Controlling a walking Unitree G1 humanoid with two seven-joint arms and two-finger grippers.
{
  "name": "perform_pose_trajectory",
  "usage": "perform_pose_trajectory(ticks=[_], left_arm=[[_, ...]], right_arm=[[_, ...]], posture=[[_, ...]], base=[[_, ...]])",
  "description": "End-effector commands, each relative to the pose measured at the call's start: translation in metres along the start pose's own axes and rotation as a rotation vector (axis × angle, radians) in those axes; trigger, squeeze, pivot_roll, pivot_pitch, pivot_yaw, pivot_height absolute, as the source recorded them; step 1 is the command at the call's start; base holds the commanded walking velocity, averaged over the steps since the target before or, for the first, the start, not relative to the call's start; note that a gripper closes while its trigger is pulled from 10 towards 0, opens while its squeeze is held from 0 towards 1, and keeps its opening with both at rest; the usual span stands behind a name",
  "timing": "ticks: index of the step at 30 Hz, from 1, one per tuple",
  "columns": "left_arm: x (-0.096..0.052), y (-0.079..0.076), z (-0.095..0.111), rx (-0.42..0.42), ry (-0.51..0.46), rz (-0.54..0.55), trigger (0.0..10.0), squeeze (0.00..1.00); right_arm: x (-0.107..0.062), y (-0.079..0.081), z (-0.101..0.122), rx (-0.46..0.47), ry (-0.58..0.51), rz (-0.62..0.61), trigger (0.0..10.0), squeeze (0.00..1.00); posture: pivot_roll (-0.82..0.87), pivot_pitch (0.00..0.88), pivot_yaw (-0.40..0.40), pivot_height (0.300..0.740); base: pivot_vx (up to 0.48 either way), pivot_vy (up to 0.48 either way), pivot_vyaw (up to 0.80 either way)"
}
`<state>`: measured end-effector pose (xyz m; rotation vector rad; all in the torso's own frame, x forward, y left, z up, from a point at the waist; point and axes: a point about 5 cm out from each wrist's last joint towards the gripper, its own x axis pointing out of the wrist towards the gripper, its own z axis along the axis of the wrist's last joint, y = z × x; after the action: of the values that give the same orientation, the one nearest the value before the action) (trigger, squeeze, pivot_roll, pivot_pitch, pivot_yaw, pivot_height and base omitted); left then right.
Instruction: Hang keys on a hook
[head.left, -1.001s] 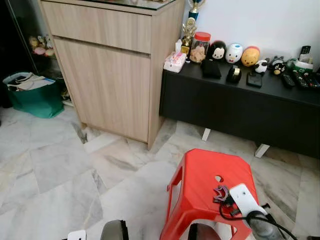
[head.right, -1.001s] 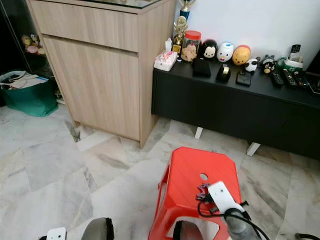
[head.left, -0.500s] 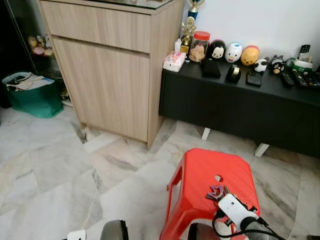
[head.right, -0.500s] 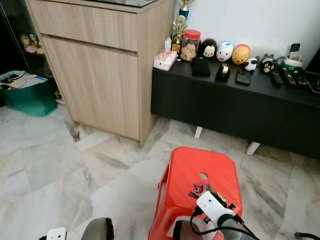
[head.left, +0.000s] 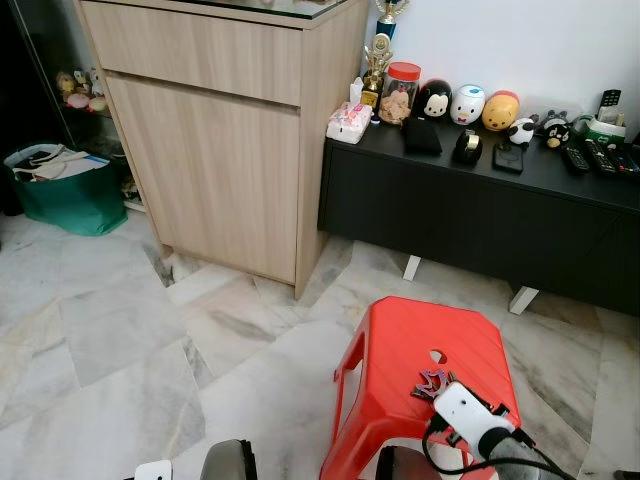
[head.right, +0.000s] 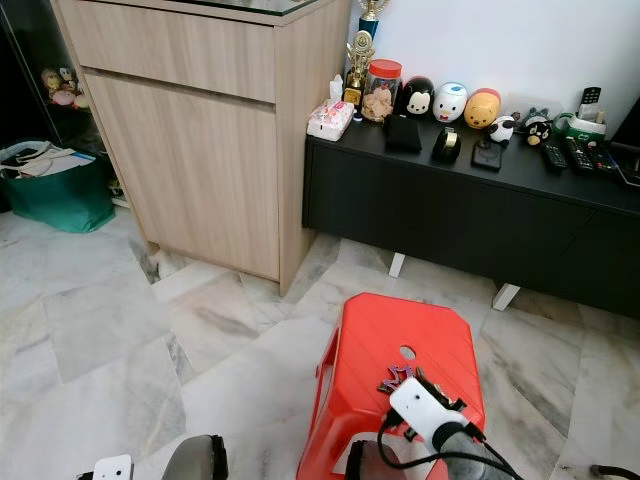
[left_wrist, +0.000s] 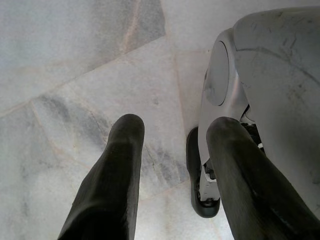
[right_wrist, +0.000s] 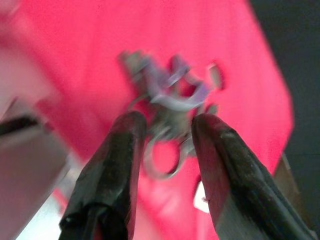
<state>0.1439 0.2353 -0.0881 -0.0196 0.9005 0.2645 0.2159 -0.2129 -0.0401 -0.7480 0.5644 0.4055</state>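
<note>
Marble floor surrounds a red stool (head.left: 420, 370) where the keys (head.left: 432, 382) lie unlifted, the right gripper (right_wrist: 167, 125) poised with open fingers either side of them, the left gripper (left_wrist: 172, 130) idle and open, hanging not begun.

keys (right_wrist: 167, 102): purple-and-silver bunch with a ring, lying flat on red stool top (head.left: 400, 340), just ahead of right gripper (right_wrist: 165, 130), ring between its parted fingers; blurred in wrist view.
</note>
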Motion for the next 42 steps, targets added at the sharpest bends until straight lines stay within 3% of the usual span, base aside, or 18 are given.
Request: perform_pose_trajectory(ticks=[1, 23, 32, 39, 41, 42], left_arm=[[0.001, -0.014, 0.000, -0.008, 0.009, -0.045, 10.0, 0.00], [0.000, -0.014, -0.001, 0.006, 0.011, -0.050, 10.0, 0.00], [0.000, -0.014, -0.003, 0.009, 0.016, -0.051, 10.0, 0.00], [0.000, -0.013, -0.003, 0.010, 0.020, -0.050, 10.0, 0.00], [0.000, -0.013, -0.004, 0.010, 0.021, -0.049, 10.0, 0.00], [0.000, -0.013, -0.004, 0.010, 0.021, -0.049, 10.0, 0.00]], right_arm=[[-0.002, -0.001, -0.005, -0.024, 0.031, 0.018, 10.0, 0.00], [0.006, -0.002, -0.004, -0.028, 0.099, 0.012, 10.0, 0.00], [0.009, 0.007, -0.004, -0.024, 0.126, 0.053, 10.0, 0.00], [0.012, 0.008, -0.003, 0.031, 0.151, 0.064, 10.0, 0.00], [0.012, 0.008, -0.005, 0.128, 0.176, 0.059, 10.0, 0.00], [0.012, 0.008, -0.005, 0.128, 0.176, 0.059, 10.0, 0.00]], posture=[[0.06, 0.000, -0.115, 0.590], [0.06, 0.000, -0.111, 0.590], [0.06, 0.000, -0.112, 0.590], [0.07, 0.000, -0.110, 0.590], [0.07, 0.000, -0.109, 0.590], [0.07, 0.000, -0.109, 0.590]], base=[[0.000, 0.000, 0.00], [0.000, 0.000, 0.00], [0.000, 0.000, 0.00], [0.000, 0.000, 0.00], [0.000, 0.000, 0.00], [0.000, 0.000, 0.00]])
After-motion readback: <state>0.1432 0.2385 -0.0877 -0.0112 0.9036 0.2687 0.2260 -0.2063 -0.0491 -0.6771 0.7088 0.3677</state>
